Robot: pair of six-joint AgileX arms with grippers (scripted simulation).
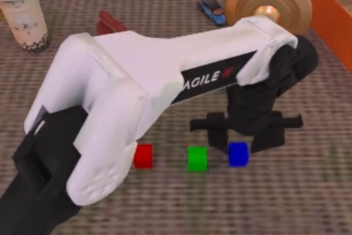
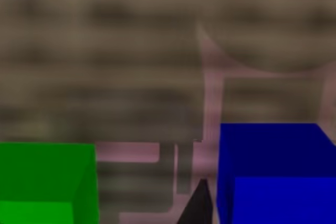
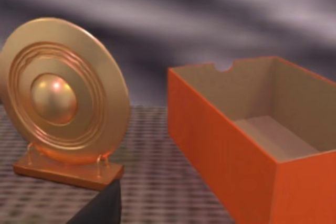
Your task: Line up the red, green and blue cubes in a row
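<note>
Our left gripper [image 1: 237, 136] hangs right over the blue cube [image 1: 238, 154], fingers closed around it. The blue sits just right of the green cube [image 1: 197, 158], red cube [image 1: 143, 156] further left, so they look lined up.

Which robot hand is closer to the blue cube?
The left. The left gripper hangs right at the blue cube, closed around it. The right gripper is not in the top view; its camera faces a gold disc and orange box.
</note>
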